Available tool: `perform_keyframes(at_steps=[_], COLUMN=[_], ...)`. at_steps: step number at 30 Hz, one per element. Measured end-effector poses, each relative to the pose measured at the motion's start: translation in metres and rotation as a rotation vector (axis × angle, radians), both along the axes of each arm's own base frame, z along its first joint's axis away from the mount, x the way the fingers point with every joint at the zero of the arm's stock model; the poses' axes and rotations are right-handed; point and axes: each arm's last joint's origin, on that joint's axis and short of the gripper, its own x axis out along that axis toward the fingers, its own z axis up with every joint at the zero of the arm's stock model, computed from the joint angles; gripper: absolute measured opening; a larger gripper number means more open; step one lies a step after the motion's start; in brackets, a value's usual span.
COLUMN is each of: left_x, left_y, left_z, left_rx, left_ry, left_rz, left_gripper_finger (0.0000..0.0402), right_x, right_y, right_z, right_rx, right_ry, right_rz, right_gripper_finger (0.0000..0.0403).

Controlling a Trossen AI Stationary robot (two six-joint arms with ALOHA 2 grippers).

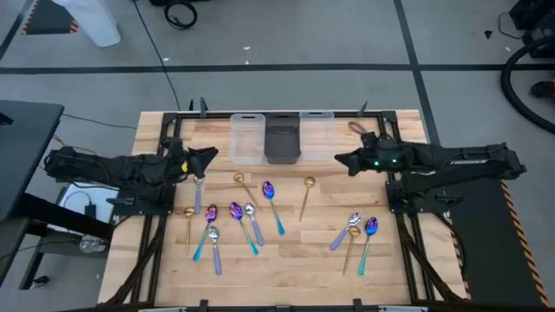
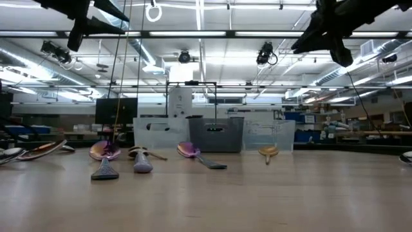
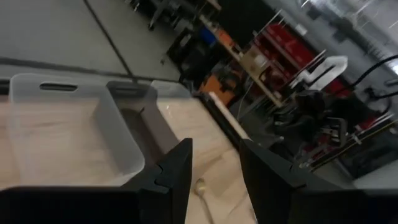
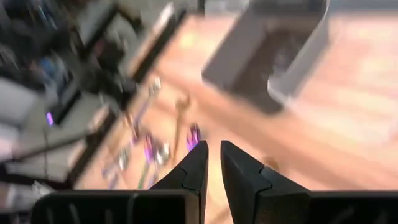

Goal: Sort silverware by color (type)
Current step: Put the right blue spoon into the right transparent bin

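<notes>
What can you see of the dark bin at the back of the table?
The dark bin is a grey, opaque plastic-looking tub, rectangular with a slot handle in its end wall. It stands upright at the table's back edge, flanked closely on each side by a clear bin; whether they touch cannot be told. It looks empty from above. No gripper touches it, and the spoons lie nearer the front.

Parted claw [image 3: 214, 171] above perhaps gold spoon [image 3: 201, 186].

A pale wooden surface [image 1: 286, 260] carries three bins side by side at its far edge: a clear bin [image 1: 247, 137], a dark bin [image 1: 282, 139] and another clear bin [image 1: 316, 134]. Small spoons [image 1: 251, 221] lie scattered loose across the near half.
</notes>
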Motion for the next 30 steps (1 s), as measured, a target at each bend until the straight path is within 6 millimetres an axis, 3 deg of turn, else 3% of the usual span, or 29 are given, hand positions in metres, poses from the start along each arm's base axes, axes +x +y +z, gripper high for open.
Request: perform_keyframes(at_steps=[9, 18, 30], left_x=[0.012, 0.034, 0.054], left_y=[0.005, 0.006, 0.005], left_z=[0.011, 0.029, 0.088], left_rx=[-0.044, -0.037, 0.081], left_ry=[0.044, 0.137, 0.245], left_rz=[-0.065, -0.157, -0.194], left_gripper_finger=[0.0141, 0.0141, 0.0141], right_x=[0.025, 0.042, 0.045], right_y=[0.003, 0.004, 0.001], right_z=[0.008, 0.031, 0.084], right_rx=[0.070, 0.078, 0.027], right_ry=[0.161, 0.244, 0.313], right_rz=[0.101, 0.180, 0.217], right_gripper_finger=[0.0053, 0.0054, 0.0054])
